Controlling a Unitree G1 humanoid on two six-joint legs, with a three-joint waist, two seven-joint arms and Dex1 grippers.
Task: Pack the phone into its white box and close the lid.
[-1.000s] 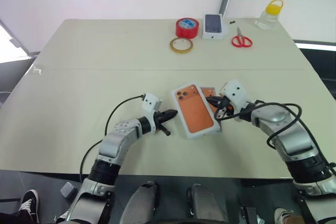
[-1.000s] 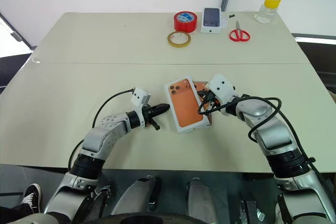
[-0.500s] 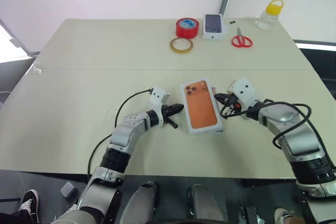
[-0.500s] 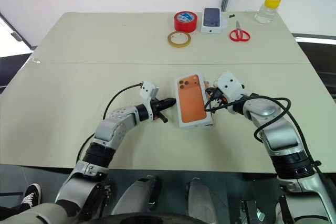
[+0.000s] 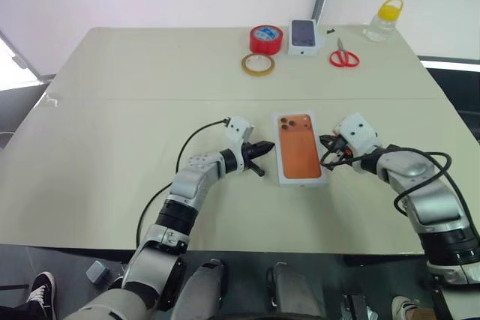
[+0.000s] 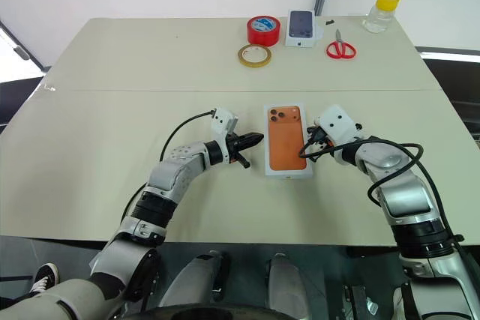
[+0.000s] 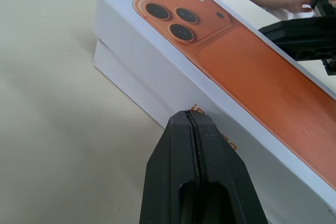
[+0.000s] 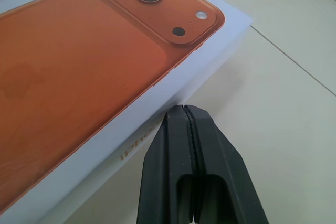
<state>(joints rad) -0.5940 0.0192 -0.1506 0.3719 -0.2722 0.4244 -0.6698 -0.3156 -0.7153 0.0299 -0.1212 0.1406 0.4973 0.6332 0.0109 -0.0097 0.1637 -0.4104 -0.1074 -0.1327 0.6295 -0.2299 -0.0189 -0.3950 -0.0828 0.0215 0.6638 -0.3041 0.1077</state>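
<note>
A: Location of the white lid printed with an orange phone back (image 5: 301, 148)?

B: Seated on the shallow white box (image 7: 128, 82) at mid-counter (image 5: 112, 133), between both grippers. The box base shows as a thin lower edge in the left wrist view; the phone is hidden beneath the lid.

A: Fingers?

B: Left gripper (image 5: 264, 147) clenched, holding nothing, tips at the lid's long side. Right gripper (image 5: 327, 157) clenched, empty, at the opposite side. Contact cannot be made out.

A: Changes since earlier?

B: The boxed set was skewed; it now lies squarer and further right. Both grippers have shifted right with it.
</note>
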